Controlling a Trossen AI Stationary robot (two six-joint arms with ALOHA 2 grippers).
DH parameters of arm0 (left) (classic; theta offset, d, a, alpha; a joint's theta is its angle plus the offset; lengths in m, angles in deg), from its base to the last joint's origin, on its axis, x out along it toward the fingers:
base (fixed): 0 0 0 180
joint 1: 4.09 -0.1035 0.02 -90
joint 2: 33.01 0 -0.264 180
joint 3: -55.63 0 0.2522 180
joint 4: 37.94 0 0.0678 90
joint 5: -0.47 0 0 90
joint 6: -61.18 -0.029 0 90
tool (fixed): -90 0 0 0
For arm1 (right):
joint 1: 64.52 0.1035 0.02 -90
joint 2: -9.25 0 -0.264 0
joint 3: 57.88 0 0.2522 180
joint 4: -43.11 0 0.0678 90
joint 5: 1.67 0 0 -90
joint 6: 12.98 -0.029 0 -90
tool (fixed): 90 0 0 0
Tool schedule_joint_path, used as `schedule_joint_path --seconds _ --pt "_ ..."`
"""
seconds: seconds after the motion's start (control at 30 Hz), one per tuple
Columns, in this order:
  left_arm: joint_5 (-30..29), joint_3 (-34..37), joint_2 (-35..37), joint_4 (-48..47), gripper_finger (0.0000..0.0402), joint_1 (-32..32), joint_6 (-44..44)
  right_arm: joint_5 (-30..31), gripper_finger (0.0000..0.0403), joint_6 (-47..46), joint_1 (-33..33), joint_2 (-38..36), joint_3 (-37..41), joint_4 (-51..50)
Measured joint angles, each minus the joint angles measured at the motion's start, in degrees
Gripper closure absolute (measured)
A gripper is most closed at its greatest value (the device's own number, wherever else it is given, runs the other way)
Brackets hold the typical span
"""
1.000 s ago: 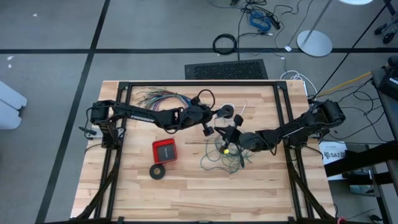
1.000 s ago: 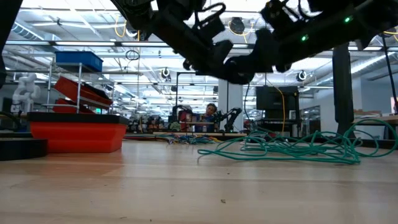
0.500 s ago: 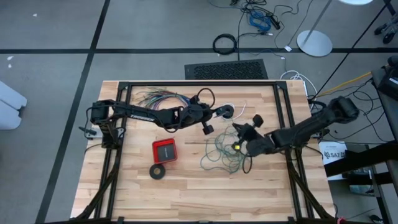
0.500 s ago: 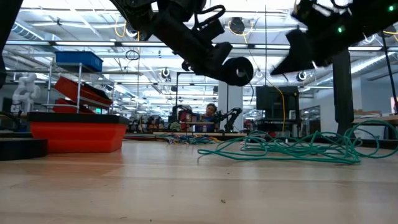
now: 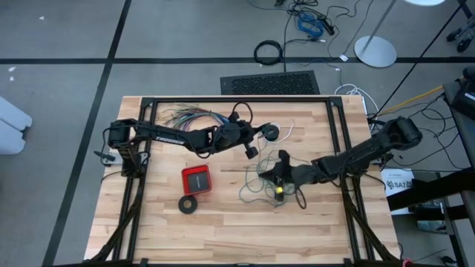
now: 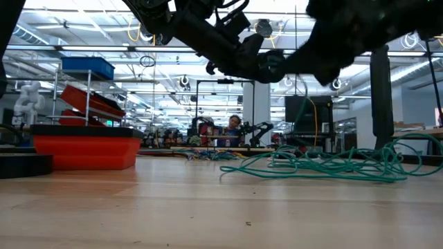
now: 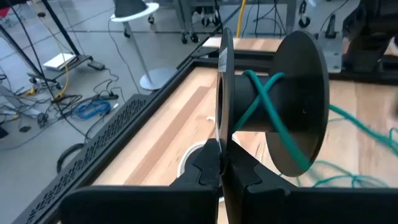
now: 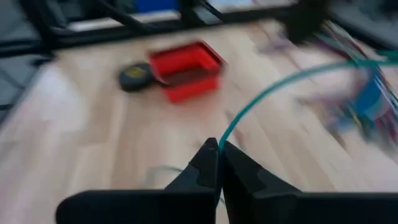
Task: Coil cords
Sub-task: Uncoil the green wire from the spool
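Teal-green wire (image 5: 261, 185): one long thin strand, mostly a loose tangle lying on the wooden desk (image 5: 312, 230) right of centre. One end is wound in a few crossed turns round the hub of a black spool (image 7: 273, 109); another stretch rises from the tangle into the right tool.

Black spool: two round flanges on a short hub, held up off the desk over its far middle part. Left tool (image 7: 222, 163): clenched on the edge of the nearer flange, fingers pressed together on either side of it.

Right tool (image 8: 217, 152): clenched on the teal-green wire, the strand running up and away from the fingertips. It sits well above the tangle, reaching in from the desk's right side.

White cord (image 5: 286, 132): thin, lying on the desk just beyond the spool, near the far edge.

Red tray (image 5: 197, 180): small square container left of the tangle; whether it holds anything cannot be told.

Black tape ring (image 5: 188, 205): flat on the desk, just in front of the red tray.

Many-coloured wires (image 5: 185, 117): fanned bundle at the far left of the desk, under the left arm.
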Motion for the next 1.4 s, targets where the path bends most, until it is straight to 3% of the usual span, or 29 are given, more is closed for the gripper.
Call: schedule_joint_path --seconds 0.17,0.33,0.43,0.53,0.77,0.9,1.1,1.4 --pt "-2.5 0.0 0.0 -3.4 0.0401 0.0 -1.1 3.8 0.0403 7.8 4.5 -3.7 0.0 4.2" --pt "-2.9 0.0 0.0 -4.3 0.0401 0.0 -1.2 19.3 0.0403 12.4 9.5 -8.7 0.0 3.1" --pt "-3.0 0.0 0.0 -4.6 0.0401 0.0 -1.2 30.9 0.0403 9.4 11.5 -11.8 0.0 -3.5" --pt "-3.0 0.0 0.0 -4.6 0.0401 0.0 -1.6 35.8 0.0403 0.1 11.6 -14.8 0.0 -14.8" --pt "-2.9 0.0 0.0 -4.5 0.0401 0.0 -1.7 35.6 0.0403 -27.0 10.3 -17.2 0.0 -41.3" --pt "-2.8 0.0 0.0 -3.9 0.0401 0.0 -1.7 31.6 0.0403 -36.7 9.9 -16.9 0.0 -49.7" --pt "0.4 0.0 0.0 -1.2 0.0401 0.0 -1.6 24.5 0.0403 -38.1 9.5 -15.3 0.0 -49.6" --pt "3.6 0.0 0.0 0.7 0.0401 0.0 -1.1 14.1 0.0403 -30.7 8.2 -11.8 0.0 -41.4"
